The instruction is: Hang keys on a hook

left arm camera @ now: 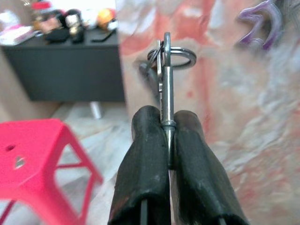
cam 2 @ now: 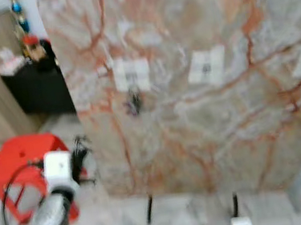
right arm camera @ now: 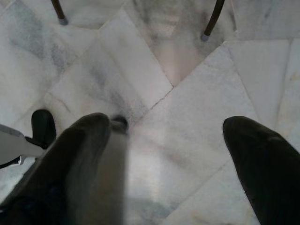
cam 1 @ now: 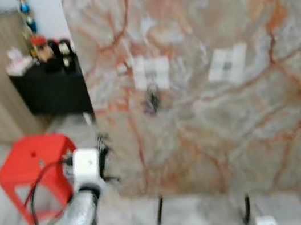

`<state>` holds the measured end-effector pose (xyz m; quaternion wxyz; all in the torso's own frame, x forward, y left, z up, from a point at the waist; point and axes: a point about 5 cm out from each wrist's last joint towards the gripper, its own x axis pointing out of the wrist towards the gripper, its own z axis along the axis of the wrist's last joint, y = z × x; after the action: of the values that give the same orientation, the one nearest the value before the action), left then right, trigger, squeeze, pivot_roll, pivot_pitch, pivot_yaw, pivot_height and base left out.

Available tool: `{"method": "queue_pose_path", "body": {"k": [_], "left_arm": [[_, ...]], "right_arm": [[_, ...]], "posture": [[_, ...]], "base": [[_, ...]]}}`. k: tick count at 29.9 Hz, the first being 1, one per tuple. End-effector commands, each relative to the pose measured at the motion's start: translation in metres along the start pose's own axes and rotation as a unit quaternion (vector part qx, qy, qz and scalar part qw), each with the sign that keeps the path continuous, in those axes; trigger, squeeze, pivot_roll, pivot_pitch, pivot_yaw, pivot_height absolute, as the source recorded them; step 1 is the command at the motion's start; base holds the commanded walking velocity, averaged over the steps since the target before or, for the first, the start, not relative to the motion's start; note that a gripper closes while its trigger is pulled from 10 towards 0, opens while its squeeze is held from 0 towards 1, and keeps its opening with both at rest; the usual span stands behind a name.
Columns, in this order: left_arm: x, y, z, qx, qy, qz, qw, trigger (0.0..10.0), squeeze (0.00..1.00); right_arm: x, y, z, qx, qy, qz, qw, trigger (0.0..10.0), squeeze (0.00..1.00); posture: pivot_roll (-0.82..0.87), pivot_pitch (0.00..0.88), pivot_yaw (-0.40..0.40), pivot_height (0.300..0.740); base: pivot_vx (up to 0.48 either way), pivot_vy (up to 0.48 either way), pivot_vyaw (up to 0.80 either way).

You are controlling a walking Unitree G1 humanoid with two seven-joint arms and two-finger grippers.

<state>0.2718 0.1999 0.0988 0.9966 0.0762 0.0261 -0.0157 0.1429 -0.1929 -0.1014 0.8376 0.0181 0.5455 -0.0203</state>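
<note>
- Clamped tight, my left gripper (left arm camera: 168,136) pinches the keys (left arm camera: 166,75) between both black fingers — the flat metal stands edge-on and straight out from the fingertips, with the ring (left arm camera: 180,57) at the far end.
- Marble board (cam 1: 210,91) is the landmark: a big upright slab veined in orange, standing on thin dark legs over the pale floor (right arm camera: 154,93). My left gripper, seen from the head at (cam 1: 101,155), sits just off the board's left edge, low down.
- From there the hook lies up and to the right. On the board's face, a white pad (cam 1: 151,72) in the upper left carries a small dark thing (cam 1: 151,102) hanging below it — too blurred to tell what. A second white pad (cam 1: 228,63) sits further right.
- By my judgement the keys' long axis already points toward the board, so the ring must travel up and across to the nearer pad; the left arm is the closer one.
- In the left wrist view a purple hook shape (left arm camera: 262,21) shows on the board beyond the ring, off to one side, well apart.
- Right gripper (right arm camera: 164,154) hangs idle below the board, fingers spread wide, holding nothing.
- Left of the board stand a red stool (cam 1: 32,167) and a black cabinet (cam 1: 50,86) with small figures on top.
</note>
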Motion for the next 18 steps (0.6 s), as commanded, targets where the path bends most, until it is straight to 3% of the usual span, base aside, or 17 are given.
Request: {"method": "queue_pose_path", "body": {"k": [1, 18], "left_arm": [[0.0006, -0.003, 0.0041, 0.003, -0.01, -0.002, 1.0, 10.0, 0.0], [0.006, 0.0025, 0.0107, 0.017, -0.02, 0.014, 1.0, 10.0, 0.0]], "right_arm": [[-0.0008, -0.0079, 0.002, 0.002, -0.002, -0.012, 1.0, 10.0, 0.0], [-0.0008, -0.008, 0.0034, 0.019, -0.007, -0.008, 1.0, 10.0, 0.0]], "posture": [[0.17, 0.0, -0.056, 0.74], [0.16, 0.0, -0.053, 0.74]], "base": [[0.0, -0.435, 0.0], [0.0, -0.435, 0.0]]}}
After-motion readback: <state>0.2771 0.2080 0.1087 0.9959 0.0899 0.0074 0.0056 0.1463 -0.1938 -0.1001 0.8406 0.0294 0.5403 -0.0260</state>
